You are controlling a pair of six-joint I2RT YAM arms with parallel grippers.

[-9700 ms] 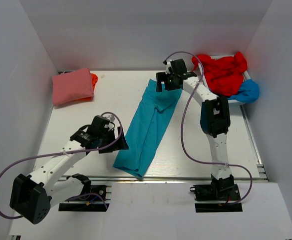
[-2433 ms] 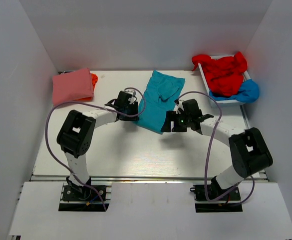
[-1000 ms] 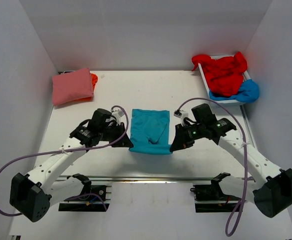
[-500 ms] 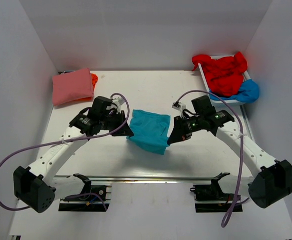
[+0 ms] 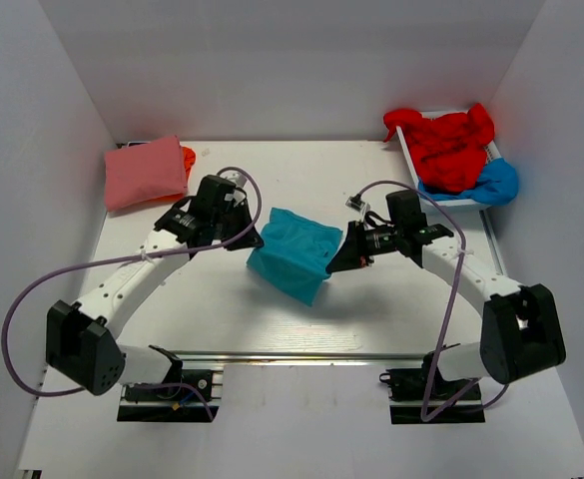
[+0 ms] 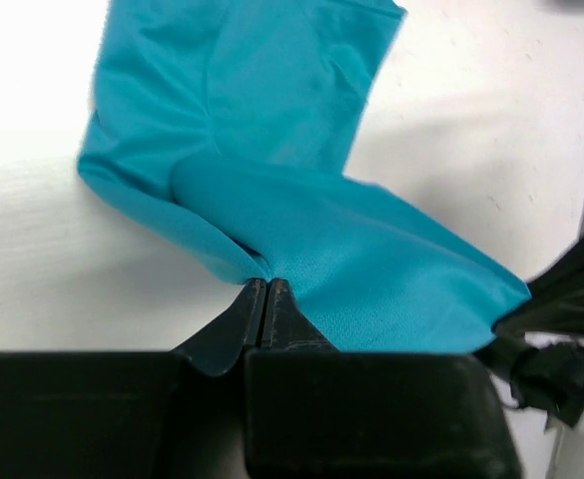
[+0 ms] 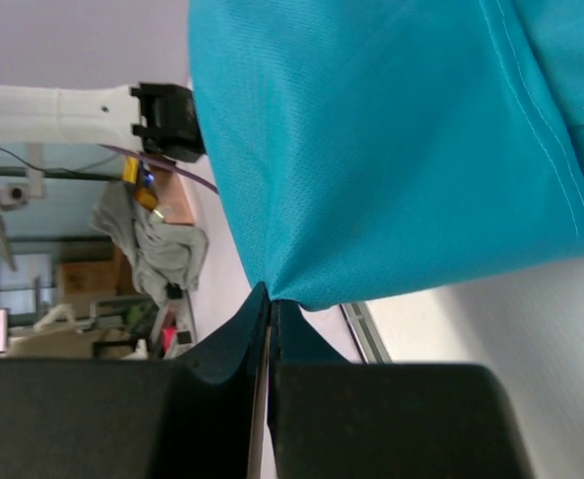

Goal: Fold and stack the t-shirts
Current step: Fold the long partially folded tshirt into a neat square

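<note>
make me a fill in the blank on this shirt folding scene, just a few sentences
1. The t-shirt held between the two arms is ____ in colour.
2. The left gripper and right gripper are both ____ on its edge.
3. The folded pink t-shirt lies on an ____ one at the far left.
4. In the tray at the far right, a ____ t-shirt is heaped over a bright blue t-shirt.

Missing words: teal; shut; orange; red.
</note>
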